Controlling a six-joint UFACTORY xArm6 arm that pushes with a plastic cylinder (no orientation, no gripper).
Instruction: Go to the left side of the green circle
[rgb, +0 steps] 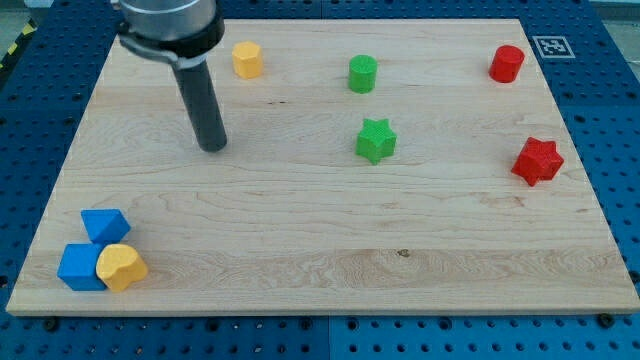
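The green circle (363, 74) is a short round block near the view's top, a little right of centre. My tip (212, 147) rests on the board well to the left of it and somewhat lower, with open board between them. The dark rod rises from the tip toward the view's top left. A green star (376, 140) lies just below the green circle.
A yellow hexagon block (247, 60) sits up and right of my tip. A red circle (507, 63) and a red star (537, 161) are at the right. Two blue blocks (105, 226) (79, 267) and a yellow heart (122, 267) cluster at the bottom left.
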